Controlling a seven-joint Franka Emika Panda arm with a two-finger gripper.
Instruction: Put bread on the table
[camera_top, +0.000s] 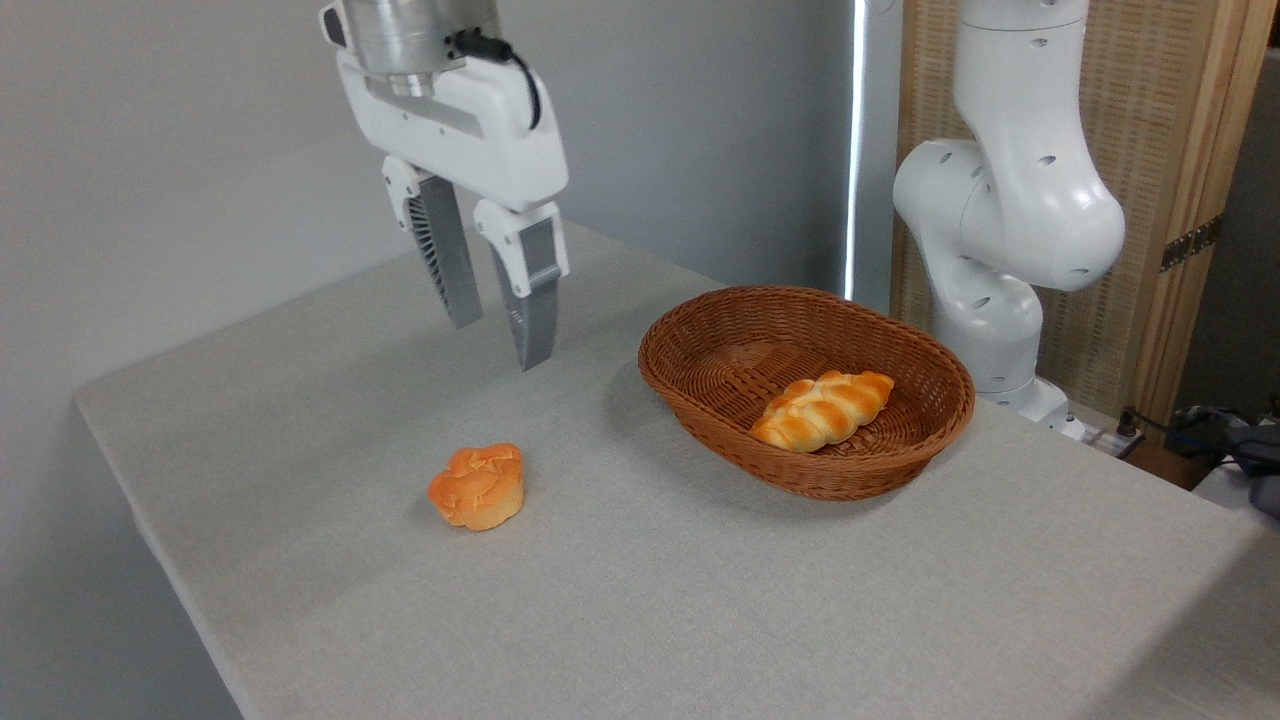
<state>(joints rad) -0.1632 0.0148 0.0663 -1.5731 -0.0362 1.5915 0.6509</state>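
Bread (477, 486), a small orange-golden bun with a knotted top, sits on the light grey desk (700, 600), out in the open left of the brown wicker basket (700, 395) and apart from it. A longer, paler braided loaf (822, 409) lies inside the basket. Above the bun and a little further back, the hand (497, 338) hangs clear of the desk, its two fingers pointing down with a gap between them, holding nothing. The white arm base (1000, 250) stands behind the basket at the desk's far edge.
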